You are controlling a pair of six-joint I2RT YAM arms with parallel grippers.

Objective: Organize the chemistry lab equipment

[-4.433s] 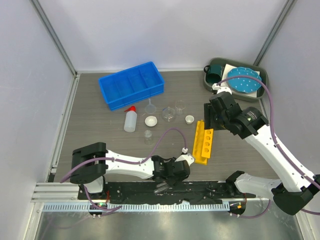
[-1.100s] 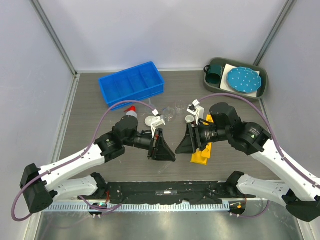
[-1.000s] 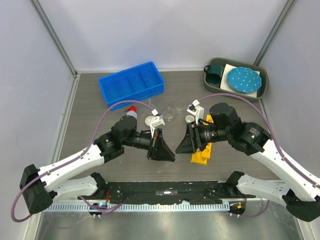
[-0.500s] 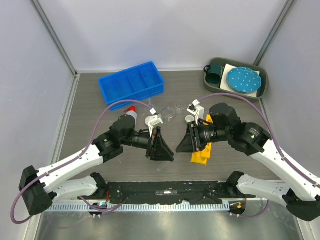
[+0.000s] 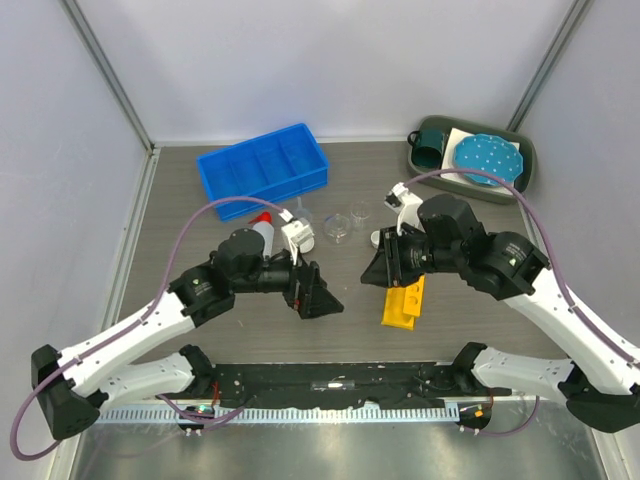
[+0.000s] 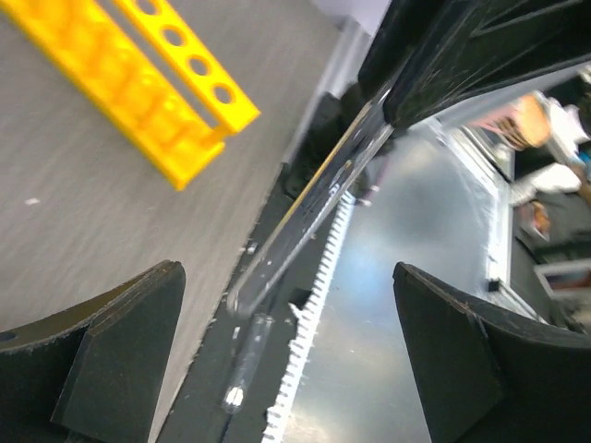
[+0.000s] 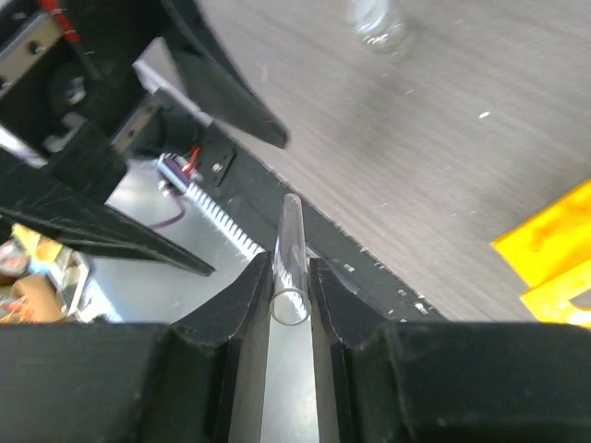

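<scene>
A clear test tube (image 7: 291, 263) is pinched between my right gripper's (image 7: 289, 291) jaws, its open end toward the camera. In the left wrist view the same test tube (image 6: 309, 208) slants down from the right gripper's black fingers (image 6: 443, 65), free of my left gripper (image 6: 295, 360), which stands wide open around empty space. From above, the left gripper (image 5: 315, 295) faces the right gripper (image 5: 378, 270) just left of the yellow tube rack (image 5: 403, 300). The white squeeze bottle (image 5: 262, 230), small beakers (image 5: 338, 226) and a white dish (image 5: 377, 238) stand behind them.
A blue bin (image 5: 262, 168) sits at the back left. A green tray (image 5: 520, 180) at the back right holds a teal mug (image 5: 430, 140) and a blue dotted plate (image 5: 488, 160). Another clear tube (image 6: 245, 365) lies on the black base plate by the table's near edge.
My left gripper has opened wide, let go of the test tube and drawn back a little to the left. The right gripper has closed on the tube and lifted slightly.
</scene>
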